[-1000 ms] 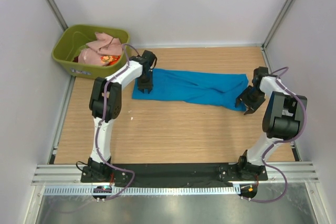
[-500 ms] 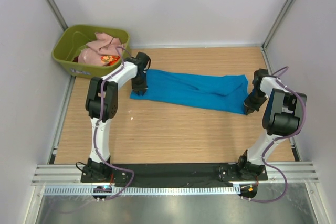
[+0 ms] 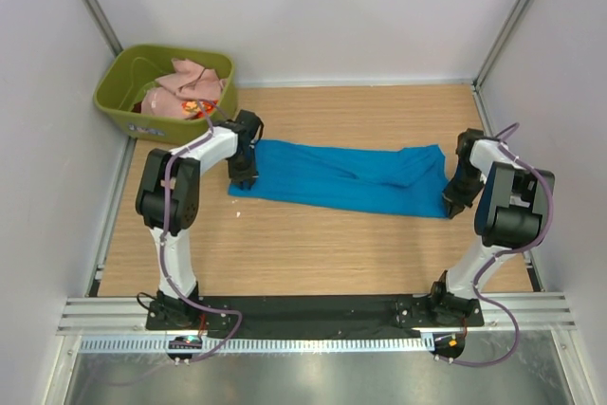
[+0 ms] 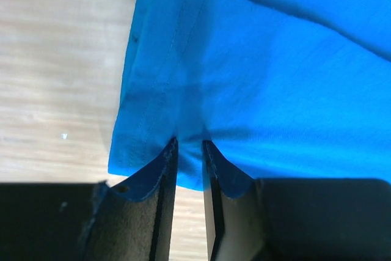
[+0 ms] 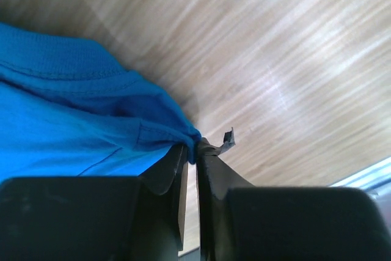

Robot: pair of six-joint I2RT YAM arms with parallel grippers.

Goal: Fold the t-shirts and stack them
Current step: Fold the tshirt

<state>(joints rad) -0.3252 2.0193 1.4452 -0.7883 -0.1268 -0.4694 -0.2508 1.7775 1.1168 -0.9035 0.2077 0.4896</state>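
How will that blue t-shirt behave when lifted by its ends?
Probably floppy: the blue t-shirt lies flat and creased, so its middle should sag between the left gripper and right gripper. Looks thin, so likely light.

Bright even light, soft shadows, glare on table (image 5: 287,84) by right tool (image 5: 190,146).

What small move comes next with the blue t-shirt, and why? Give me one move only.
Probably release both pinched ends together. The left end effector pinches the left hem of the plain bright blue cloth t-shirt, the right end effector pinches its right corner, and the shirt lies stretched out along the wooden table.
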